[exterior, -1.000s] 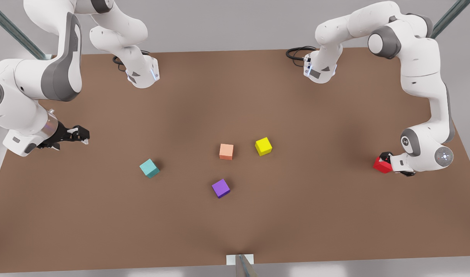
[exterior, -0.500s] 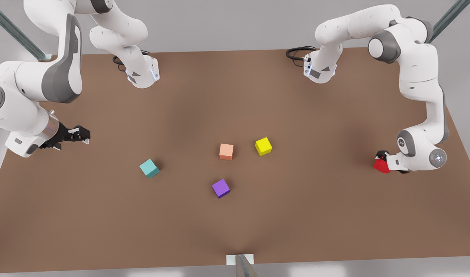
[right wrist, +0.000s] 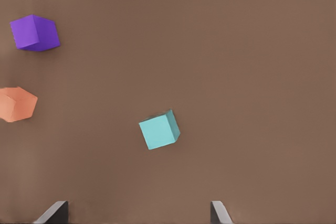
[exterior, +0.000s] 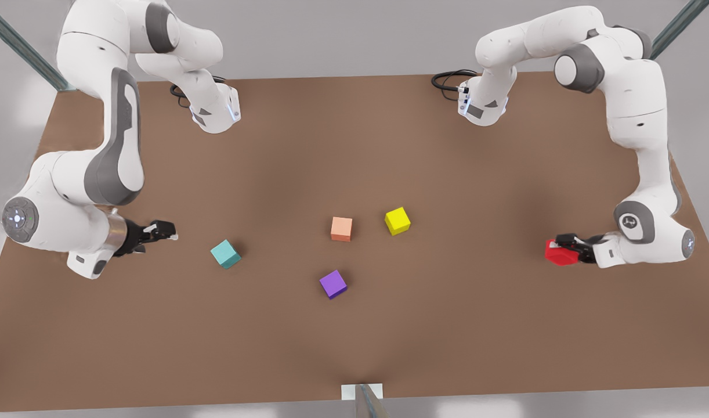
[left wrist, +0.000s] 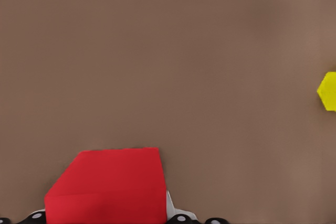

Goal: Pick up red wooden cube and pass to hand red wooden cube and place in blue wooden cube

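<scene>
Brown and matte, the table spreads wide under a pale grey wall, with the two white arms bolted at its far edge. At the front view's right, the left gripper is clamped on the red wooden cube; in the left wrist view that cube shows as a plain bright red block with flat unmarked faces, one face lit a shade brighter than the other, and a pale finger pressed against its side. Whether it is lifted clear of the table cannot be told. A yellow cube sits well apart from it toward the middle, its edge also showing in the left wrist view. At the front view's left, the right gripper reaches sideways near the blue wooden cube without touching it, its fingers spread apart in the right wrist view, where the teal cube rests on the table, smooth and bare of markings. A pale orange cube lies just beside the yellow one, and a purple cube lies nearer the front edge, both also in the right wrist view. No lettering can be read on any cube.
</scene>
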Robot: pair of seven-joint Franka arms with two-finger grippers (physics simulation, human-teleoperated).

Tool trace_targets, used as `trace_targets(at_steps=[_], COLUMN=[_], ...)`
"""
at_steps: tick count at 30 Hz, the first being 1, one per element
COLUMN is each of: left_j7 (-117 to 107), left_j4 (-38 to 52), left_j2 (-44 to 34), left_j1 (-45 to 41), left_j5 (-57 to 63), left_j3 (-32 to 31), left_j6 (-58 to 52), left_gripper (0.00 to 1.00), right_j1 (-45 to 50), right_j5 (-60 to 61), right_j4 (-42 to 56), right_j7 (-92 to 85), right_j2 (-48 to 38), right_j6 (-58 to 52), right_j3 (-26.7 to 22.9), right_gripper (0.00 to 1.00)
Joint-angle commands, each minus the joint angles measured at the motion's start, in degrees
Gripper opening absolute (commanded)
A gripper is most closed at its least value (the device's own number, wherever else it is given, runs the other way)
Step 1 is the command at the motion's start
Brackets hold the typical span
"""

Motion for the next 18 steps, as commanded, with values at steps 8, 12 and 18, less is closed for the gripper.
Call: trace_targets(at_steps=[8,12,18], left_j7=[-52.9,-52.5,-51.5], left_j4=[30.2,31.4,31.2], left_j2=[23.3,26.6,26.9], left_j1=[-18.7,-20.2,-20.4], left_j5=[-39.2,-39.3,-42.5], left_j3=[-23.0,-26.6,-26.6], left_j6=[7.0,9.5,9.7], left_gripper=[0.53,0.54,0.54], right_j1=[-0.1,0.3,2.2], right_j5=[52.1,59.2,65.5], right_j4=[9.7,9.9,9.7], right_j7=[-98.9,-106.8,-106.1], right_j2=[18.2,20.8,21.2], right_j6=[1.9,4.7,19.5], right_j3=[3.3,6.0,8.5], right_gripper=[1.0,1.0,1.0])
